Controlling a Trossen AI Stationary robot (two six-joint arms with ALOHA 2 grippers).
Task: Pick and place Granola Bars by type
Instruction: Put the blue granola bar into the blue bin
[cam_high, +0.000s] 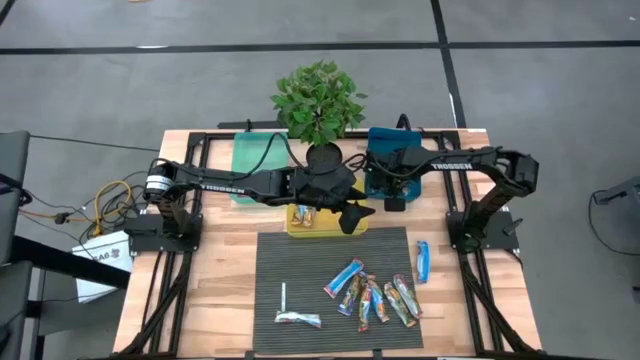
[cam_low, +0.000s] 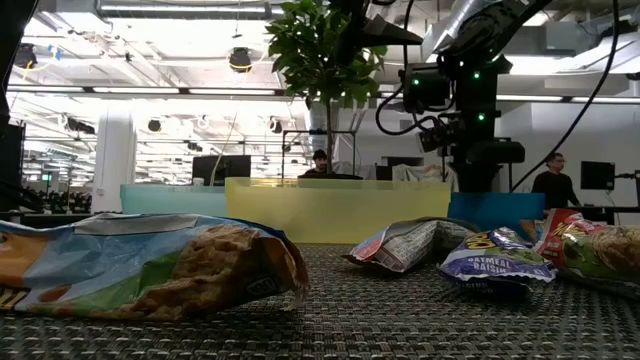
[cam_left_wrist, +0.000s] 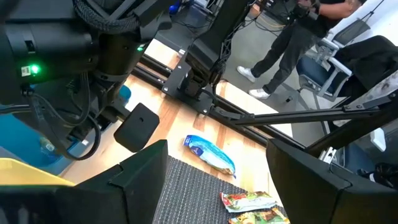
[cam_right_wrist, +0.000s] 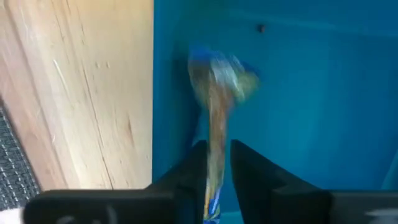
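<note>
A wooden table (cam_high: 220, 290) carries a dark woven mat (cam_high: 300, 270), with a potted plant (cam_high: 318, 100) and three bins at the back: green (cam_high: 250, 155), yellow (cam_high: 300, 228) and blue (cam_high: 380, 150). The right gripper (cam_right_wrist: 216, 163) hangs over the blue bin, its fingers (cam_right_wrist: 186, 171) narrowly apart with a blue granola bar (cam_right_wrist: 217, 81) between them; whether it is gripped firmly cannot be told. The left gripper (cam_left_wrist: 217, 168) hovers over the yellow bin, jaws wide apart and empty. Most bars (cam_high: 370, 295) lie clustered on the mat, one blue bar (cam_high: 423, 262) on the wood just beside it.
</note>
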